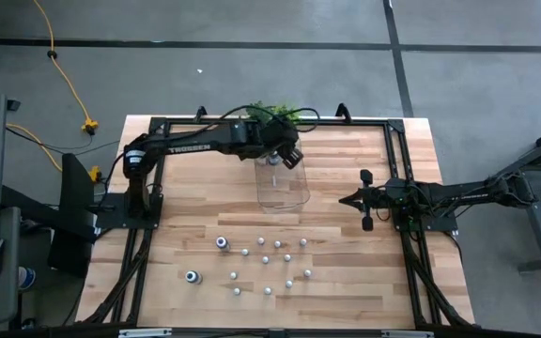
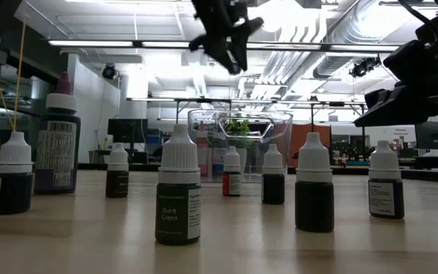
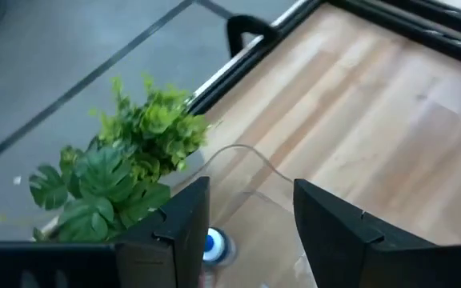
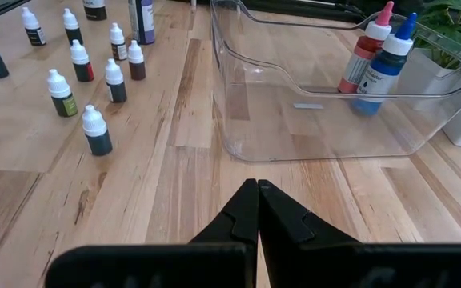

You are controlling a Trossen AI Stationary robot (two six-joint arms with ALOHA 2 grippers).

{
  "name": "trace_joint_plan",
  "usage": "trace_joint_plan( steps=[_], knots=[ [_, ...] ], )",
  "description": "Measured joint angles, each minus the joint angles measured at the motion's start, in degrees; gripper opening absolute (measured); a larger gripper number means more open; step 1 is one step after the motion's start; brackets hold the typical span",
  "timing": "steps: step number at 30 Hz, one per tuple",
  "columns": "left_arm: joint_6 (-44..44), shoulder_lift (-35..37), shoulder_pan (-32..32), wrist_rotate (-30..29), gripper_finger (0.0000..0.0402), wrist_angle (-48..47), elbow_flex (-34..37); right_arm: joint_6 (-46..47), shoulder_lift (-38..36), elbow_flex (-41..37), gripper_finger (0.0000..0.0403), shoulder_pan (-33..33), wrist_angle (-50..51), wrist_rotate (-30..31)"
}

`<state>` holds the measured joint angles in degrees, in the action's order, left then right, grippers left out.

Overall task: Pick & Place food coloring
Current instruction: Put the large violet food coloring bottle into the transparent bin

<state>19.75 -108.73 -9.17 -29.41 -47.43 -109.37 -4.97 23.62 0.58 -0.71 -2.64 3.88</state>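
The left arm stretches across the far side of the counter (image 1: 346,282), its left pincer (image 1: 290,157) hanging released and empty above the far end of the clear tray (image 1: 283,188), fingers (image 3: 178,228) spread with nothing between them. Directly beneath it a blue-topped bottle (image 3: 214,244) stands inside the tray, next to a pink-topped bottle (image 4: 366,50). Just beyond the pincer, at the counter's far edge, sits a green leafy plant (image 3: 126,172).

The right arm waits at the right side, its right pincer (image 4: 258,200) clenched shut on nothing and pointing at the tray's side wall.

The remaining food coloring, small white-capped bottles (image 1: 275,260) and two bigger bottles (image 1: 222,243), stands scattered on the counter on the near side of the tray, well apart from both pincers.
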Motion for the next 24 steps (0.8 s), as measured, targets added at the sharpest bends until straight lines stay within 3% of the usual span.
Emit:
trace_joint_plan(
  steps=[8, 15, 20, 24],
  knots=[
    [-4.90, -0.02, 5.75, 0.46, 0.0173, -10.26, -7.57, 0.00, -0.02, 0.00, 0.0000, 0.00, 0.01, 0.00],
    [-6.24, 0.77, 10.97, 3.61, 0.0173, -18.69, -7.95, 0.00, -0.02, 0.00, 0.0000, 0.00, 0.01, 0.00],
    [-6.26, 3.81, 14.81, 4.83, 0.0173, -21.51, -4.64, 0.00, -0.01, 0.00, 0.0000, 0.00, -0.03, 0.00],
    [-5.44, 9.62, 17.38, 5.58, 0.0173, -21.09, 1.87, 0.00, -0.02, 0.02, 0.0000, 0.00, 0.03, 0.00]
  ],
)
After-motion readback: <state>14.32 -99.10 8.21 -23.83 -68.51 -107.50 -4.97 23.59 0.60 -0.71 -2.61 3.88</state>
